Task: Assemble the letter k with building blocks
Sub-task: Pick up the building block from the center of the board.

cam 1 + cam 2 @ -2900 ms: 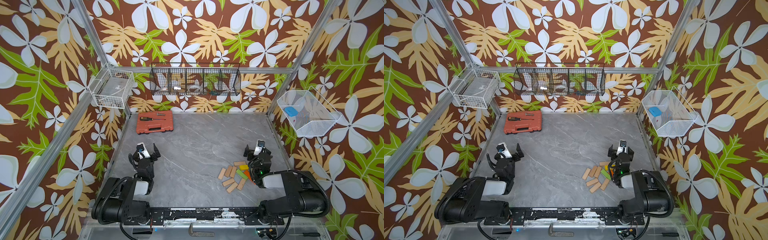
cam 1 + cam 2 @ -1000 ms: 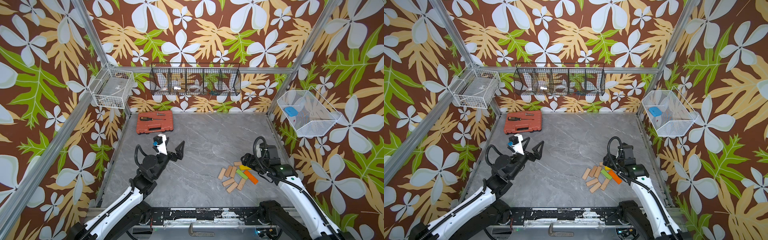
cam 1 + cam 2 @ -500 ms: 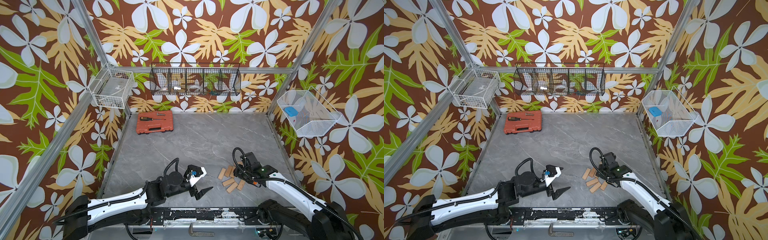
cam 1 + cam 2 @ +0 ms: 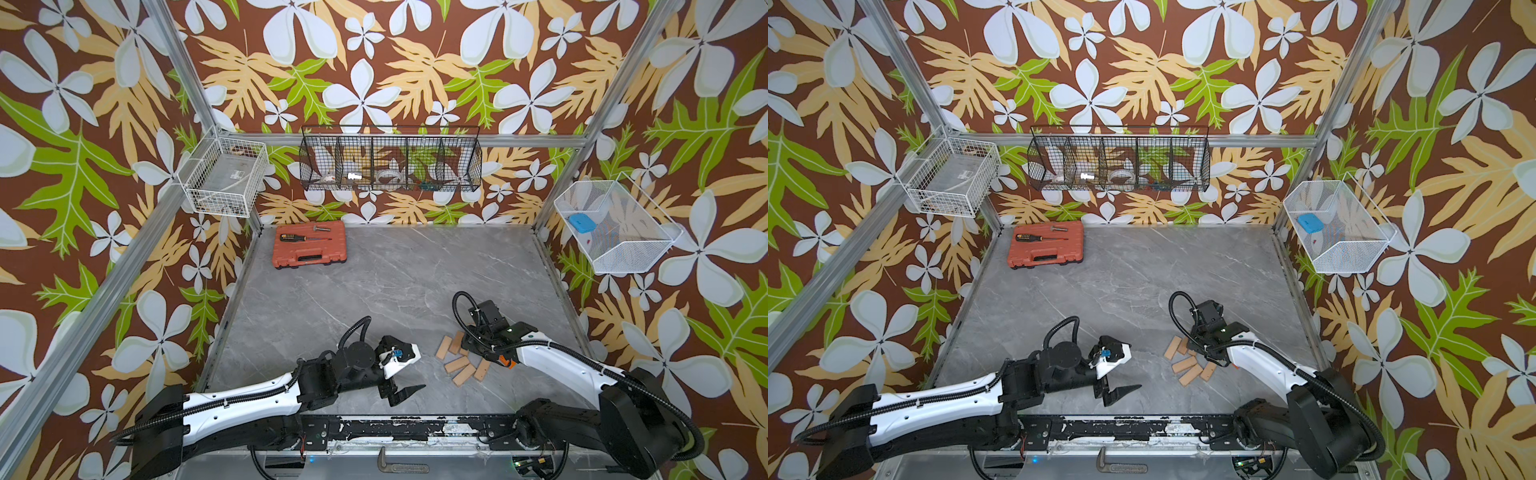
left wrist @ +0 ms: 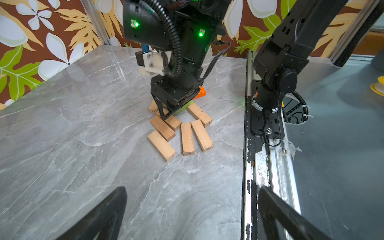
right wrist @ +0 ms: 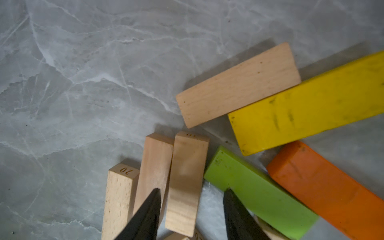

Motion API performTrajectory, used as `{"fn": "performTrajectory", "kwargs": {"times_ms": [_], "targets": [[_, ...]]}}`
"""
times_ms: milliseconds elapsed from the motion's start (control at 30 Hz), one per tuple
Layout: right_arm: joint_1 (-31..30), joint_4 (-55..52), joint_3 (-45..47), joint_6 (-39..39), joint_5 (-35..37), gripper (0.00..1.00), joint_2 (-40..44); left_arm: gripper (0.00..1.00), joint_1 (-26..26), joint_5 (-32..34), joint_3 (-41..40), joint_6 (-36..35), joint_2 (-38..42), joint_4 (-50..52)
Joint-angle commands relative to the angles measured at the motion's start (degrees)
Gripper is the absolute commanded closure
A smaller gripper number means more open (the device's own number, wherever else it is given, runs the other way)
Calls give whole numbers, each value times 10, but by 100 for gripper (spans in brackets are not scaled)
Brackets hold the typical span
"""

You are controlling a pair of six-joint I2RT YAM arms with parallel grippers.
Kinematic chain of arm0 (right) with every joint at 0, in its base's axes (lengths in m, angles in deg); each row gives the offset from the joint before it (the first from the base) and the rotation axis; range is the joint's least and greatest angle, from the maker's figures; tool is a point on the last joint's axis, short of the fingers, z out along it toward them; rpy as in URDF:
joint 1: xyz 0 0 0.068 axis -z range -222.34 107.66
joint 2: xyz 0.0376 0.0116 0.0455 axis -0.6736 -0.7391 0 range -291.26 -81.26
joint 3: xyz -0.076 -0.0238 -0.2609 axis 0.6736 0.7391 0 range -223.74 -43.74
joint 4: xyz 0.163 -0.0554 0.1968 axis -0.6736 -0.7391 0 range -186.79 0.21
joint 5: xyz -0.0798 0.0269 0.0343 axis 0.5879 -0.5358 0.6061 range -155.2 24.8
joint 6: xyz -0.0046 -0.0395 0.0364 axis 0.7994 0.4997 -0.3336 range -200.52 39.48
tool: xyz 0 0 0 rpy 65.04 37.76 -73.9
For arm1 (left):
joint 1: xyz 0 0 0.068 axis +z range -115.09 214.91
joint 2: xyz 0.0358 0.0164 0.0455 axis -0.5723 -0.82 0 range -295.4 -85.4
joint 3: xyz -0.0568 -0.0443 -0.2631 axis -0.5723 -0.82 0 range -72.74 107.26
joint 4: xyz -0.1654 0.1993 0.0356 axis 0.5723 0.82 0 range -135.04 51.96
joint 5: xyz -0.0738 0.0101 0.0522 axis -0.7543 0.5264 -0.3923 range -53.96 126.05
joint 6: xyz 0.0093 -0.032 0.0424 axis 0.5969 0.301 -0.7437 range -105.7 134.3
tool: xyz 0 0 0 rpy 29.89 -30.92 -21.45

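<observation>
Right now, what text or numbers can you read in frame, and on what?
"20": end face of a plain wood block, right wrist view.
"10": end face of a second plain block, same view.
"26": end face of a third plain block, left wrist view.
Other block numbers and anything on the tool case: too small or blurred.

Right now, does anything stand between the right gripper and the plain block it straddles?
Nothing visible stands between the right gripper and the plain block. But the neighbouring block and the green block crowd it on either side and may hinder the grasp.
</observation>
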State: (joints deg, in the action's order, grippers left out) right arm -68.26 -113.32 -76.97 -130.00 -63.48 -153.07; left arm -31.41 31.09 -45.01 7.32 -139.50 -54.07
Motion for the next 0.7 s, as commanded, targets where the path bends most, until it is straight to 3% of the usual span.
{"fn": "performTrajectory", "kwargs": {"times_ms": [0,333,433,667], "targets": [[-5,14,0,-7,7,49,-12,0,0,-12,3,-9,0,12],[-14,0,9,-9,25,57,-15,0,0,2,5,-11,-1,10],[-14,-2,11,-7,28,66,-17,0,0,6,4,-9,-2,9],[-15,4,12,-9,29,66,-19,0,0,12,4,-6,0,9]]}}
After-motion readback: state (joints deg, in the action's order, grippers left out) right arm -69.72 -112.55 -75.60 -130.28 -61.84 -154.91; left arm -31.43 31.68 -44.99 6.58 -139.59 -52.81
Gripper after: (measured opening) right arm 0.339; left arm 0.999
